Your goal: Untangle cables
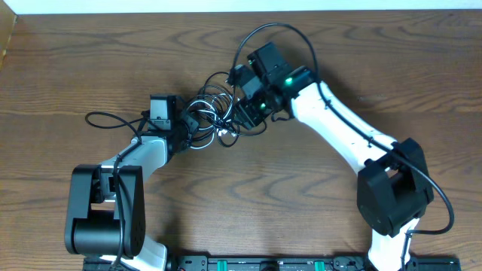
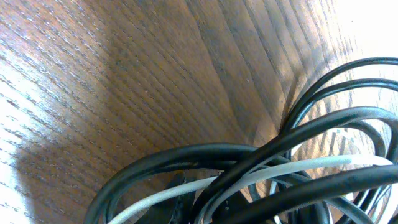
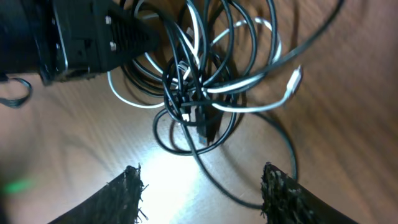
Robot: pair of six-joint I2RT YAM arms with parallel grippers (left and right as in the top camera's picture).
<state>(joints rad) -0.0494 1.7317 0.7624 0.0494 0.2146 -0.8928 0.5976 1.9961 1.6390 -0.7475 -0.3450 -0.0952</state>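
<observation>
I've got the cables [image 1: 215, 114] tangled mid on the bench [image 1: 75, 68], blk & white loops knotted. R claw [image 3: 200, 177] spread wide at their 2 o'clock, holding nothing. L claw [image 1: 190, 124] at 8 o'clock, seemingly among loops; can't tell its state.

The bench [image 1: 90, 60] is brown wood with a strong, wavy grain. Its finish is smooth and semi-glossy, and it throws pale glare where light hits it. The black cables [image 2: 205, 155] have smooth, rubbery-looking plastic sheaths with a soft sheen along their curves. The white cable [image 2: 311, 165] has the same smooth jacket, slightly duller. The right tool [image 3: 202, 186] carries dark pads [image 3: 127, 193] that look rough and fibrous, with frayed edges. The left tool [image 3: 149, 38] is black, matt hard plastic with small bright metal screw heads. The right arm [image 1: 339, 124] wears a white, glossy plastic shell; its base housing is black and matt.
</observation>
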